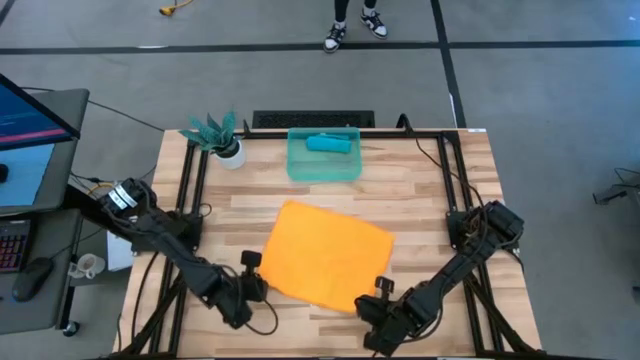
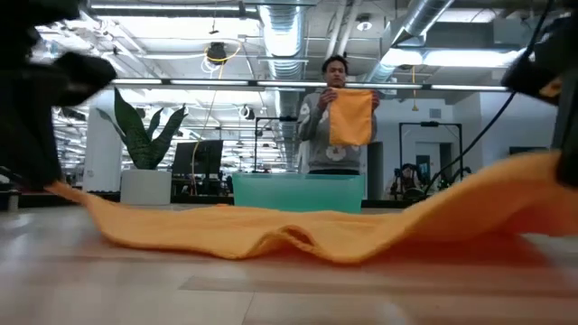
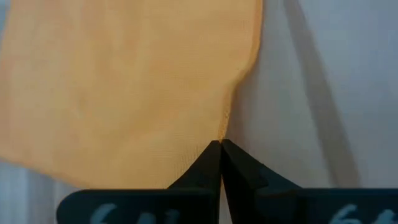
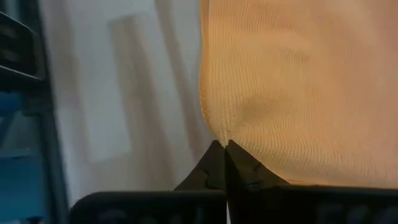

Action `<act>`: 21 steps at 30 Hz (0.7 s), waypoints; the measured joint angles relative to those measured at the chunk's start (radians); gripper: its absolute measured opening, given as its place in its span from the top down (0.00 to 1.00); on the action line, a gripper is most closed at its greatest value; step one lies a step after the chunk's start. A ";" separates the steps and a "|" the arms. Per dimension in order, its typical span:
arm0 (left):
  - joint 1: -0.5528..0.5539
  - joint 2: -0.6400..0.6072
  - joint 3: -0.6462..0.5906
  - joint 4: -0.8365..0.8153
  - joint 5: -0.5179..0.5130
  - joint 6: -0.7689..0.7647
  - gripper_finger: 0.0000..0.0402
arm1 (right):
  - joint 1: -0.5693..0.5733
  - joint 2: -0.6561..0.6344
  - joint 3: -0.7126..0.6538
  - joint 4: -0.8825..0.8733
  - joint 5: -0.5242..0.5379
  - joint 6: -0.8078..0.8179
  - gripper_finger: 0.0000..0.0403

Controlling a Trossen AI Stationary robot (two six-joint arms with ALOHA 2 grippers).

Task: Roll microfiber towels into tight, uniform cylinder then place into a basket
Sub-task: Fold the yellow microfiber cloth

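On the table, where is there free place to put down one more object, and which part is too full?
Bare wood lies right of the basket, between it and the table's right edge, and left of the orange towel, below the plant. The near middle is crowded: the towel spreads there, with the left gripper and right gripper shut on its near corners.

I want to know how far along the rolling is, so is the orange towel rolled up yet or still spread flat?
Still spread. The orange towel lies open on the table, only its near corners pinched up.
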 joint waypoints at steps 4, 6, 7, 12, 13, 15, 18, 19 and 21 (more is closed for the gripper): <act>-0.043 -0.001 0.085 -0.142 -0.045 -0.047 1.00 | 0.019 -0.002 0.041 0.000 0.007 0.000 0.99; -0.060 -0.002 0.123 -0.203 -0.071 -0.070 1.00 | 0.031 -0.002 0.058 0.000 0.007 0.000 0.99; -0.068 -0.003 0.141 -0.234 -0.082 -0.080 1.00 | 0.036 -0.002 0.066 0.000 0.010 0.000 0.99; -0.105 -0.003 0.216 -0.351 -0.123 -0.131 1.00 | 0.062 -0.003 0.111 -0.004 0.039 -0.001 0.99; -0.110 -0.003 0.228 -0.373 -0.135 -0.140 1.00 | 0.066 -0.003 0.119 -0.004 0.042 0.000 0.99; -0.122 -0.003 0.247 -0.410 -0.161 -0.163 1.00 | 0.074 -0.004 0.137 -0.004 0.043 -0.001 0.99; -0.138 -0.004 0.271 -0.487 -0.195 -0.223 1.00 | 0.083 -0.005 0.162 -0.004 0.044 0.000 0.99; -0.142 -0.004 0.279 -0.516 -0.201 -0.247 1.00 | 0.085 -0.005 0.168 -0.004 0.045 0.000 0.99; -0.151 -0.004 0.295 -0.582 -0.209 -0.296 1.00 | 0.090 -0.005 0.178 -0.006 0.045 0.000 0.99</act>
